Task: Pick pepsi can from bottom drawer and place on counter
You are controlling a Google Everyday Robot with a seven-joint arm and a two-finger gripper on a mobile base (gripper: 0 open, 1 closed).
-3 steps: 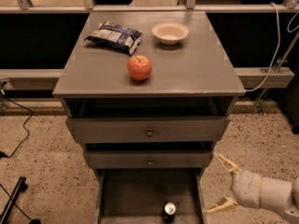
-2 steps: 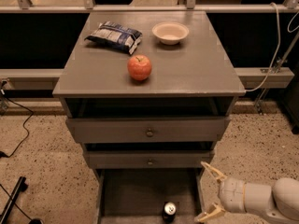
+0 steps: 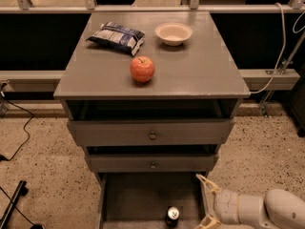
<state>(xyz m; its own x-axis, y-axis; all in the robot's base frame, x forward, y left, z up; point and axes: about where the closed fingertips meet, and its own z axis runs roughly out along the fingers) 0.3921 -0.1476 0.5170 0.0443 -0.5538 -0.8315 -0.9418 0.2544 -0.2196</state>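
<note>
Camera view puts you early in the job. The pepsi can [image 3: 172, 215] stands upright on the dark floor of the open bottom drawer [image 3: 138, 194], and nothing is touching it. Your claw [image 3: 199, 201] hangs just to the right of the can, spread wide and empty, and close to the drawer wall on that side of the can. The drawer is already open, so as I judge it the whole pick is left. You have to bring the claw around the can, close on it, and lift it. Then you set it on the surface [image 3: 200, 70] well above the can. An apple [image 3: 142, 69], a bowl [image 3: 174, 33] and a snack bag [image 3: 116, 36] already lie there.
</note>
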